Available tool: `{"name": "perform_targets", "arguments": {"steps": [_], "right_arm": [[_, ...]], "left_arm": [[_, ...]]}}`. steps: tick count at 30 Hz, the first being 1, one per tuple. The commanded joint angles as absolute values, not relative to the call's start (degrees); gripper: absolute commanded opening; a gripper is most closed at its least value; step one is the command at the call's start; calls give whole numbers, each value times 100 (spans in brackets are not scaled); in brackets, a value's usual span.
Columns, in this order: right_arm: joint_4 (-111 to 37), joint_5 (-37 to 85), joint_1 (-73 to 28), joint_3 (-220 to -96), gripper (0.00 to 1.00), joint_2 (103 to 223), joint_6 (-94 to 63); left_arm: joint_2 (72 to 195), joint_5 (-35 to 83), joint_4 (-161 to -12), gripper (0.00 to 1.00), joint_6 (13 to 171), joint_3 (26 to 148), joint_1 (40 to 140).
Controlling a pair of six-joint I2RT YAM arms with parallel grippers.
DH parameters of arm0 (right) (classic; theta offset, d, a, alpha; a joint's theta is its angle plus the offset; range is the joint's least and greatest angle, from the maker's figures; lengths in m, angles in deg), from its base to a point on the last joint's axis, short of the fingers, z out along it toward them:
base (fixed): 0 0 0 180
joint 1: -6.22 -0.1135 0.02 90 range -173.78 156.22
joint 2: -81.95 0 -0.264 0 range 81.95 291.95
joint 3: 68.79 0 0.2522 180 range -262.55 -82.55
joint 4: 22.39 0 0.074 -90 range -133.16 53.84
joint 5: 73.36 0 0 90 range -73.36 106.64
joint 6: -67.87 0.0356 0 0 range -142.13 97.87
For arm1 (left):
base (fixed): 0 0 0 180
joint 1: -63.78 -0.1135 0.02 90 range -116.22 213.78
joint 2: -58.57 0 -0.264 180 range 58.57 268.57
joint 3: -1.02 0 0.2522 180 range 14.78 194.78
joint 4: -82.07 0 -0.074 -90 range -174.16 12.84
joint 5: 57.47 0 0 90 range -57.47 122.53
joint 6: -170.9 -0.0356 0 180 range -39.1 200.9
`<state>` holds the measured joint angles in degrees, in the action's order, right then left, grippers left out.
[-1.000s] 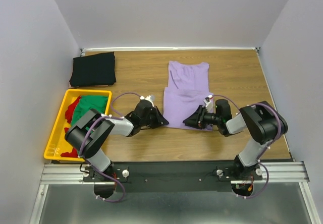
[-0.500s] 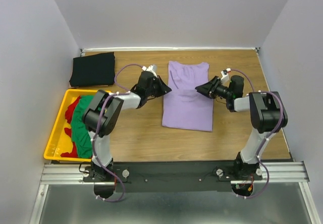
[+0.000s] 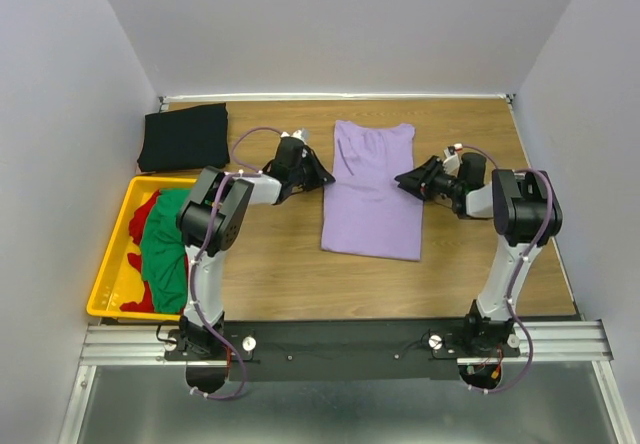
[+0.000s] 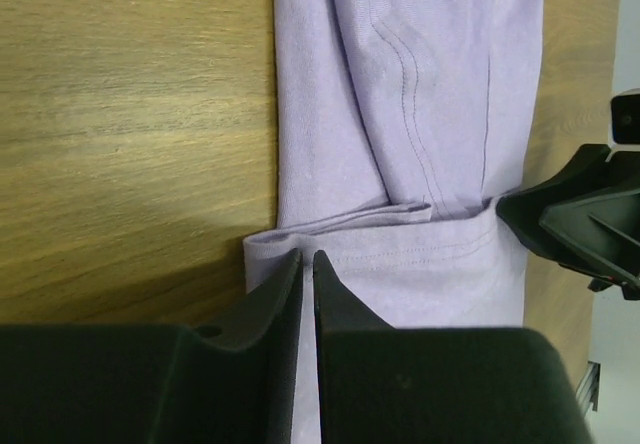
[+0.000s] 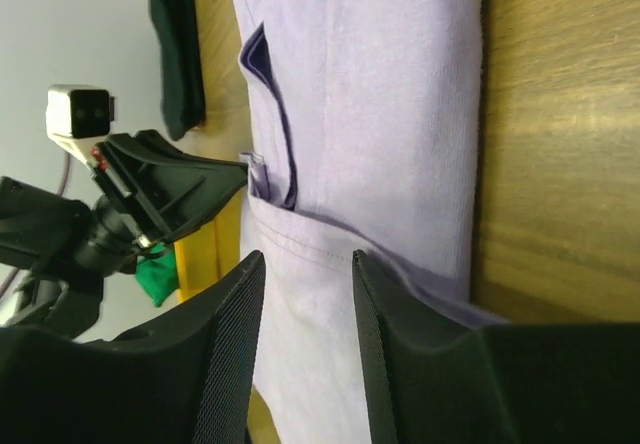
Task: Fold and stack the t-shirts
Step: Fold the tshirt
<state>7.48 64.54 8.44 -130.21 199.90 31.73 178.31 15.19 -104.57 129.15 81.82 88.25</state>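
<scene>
two end effectors point(image 3: 325, 177) point(image 3: 400, 178) flank one lavender t-shirt point(image 3: 372, 204) of four.

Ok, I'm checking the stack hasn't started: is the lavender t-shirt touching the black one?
Apart. The top view shows the lavender t-shirt mid-table and the black t-shirt at the far left corner, bare table between them.
</scene>
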Motion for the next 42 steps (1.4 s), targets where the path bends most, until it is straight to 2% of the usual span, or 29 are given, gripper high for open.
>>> {"name": "perform_targets", "arguments": {"steps": [1, 5, 9, 10, 15, 17, 18, 19, 23, 27, 42], "right_arm": [[-360, 6201, 921, -13184, 48, 19263, 2370], [-2435, 5673, 903, -13265, 51, 18303, 1401], [-3954, 4840, 851, -12984, 52, 16943, 846], [-4593, 4341, 833, -12940, 52, 16688, 610], [-6250, 2837, 640, -12659, 53, 15344, 265], [-6724, 2580, 403, -12571, 53, 15044, 379], [-6831, 2474, 159, -12535, 53, 14929, 432], [-7015, 2273, 17, -12448, 53, 14806, 545], [-7210, 1981, -765, -12202, 55, 14962, 862], [-7167, 1691, -1425, -12113, 55, 15252, 1187], [-6789, 953, -1830, -11920, 47, 16017, 1452]], "left_arm": [[17197, 1784, -9937, 17, 12661, 8000, 8760], [16300, 2355, -9517, 31, 12336, 7710, 8813], [15184, 3708, -8427, 40, 11940, 7525, 9225], [15000, 3954, -8225, 45, 11844, 7490, 9322], [13989, 5000, -7180, 53, 11851, 7069, 10139], [13821, 5203, -6862, 56, 11948, 6971, 10586], [13707, 5343, -6582, 57, 12061, 6945, 10728], [13662, 5388, -6466, 64, 12106, 6875, 10929], [13548, 5284, -6167, 68, 12370, 6708, 11273], [13670, 5143, -6053, 68, 12379, 6707, 11432], [14250, 4871, -6087, 66, 12335, 6830, 11573]]}}
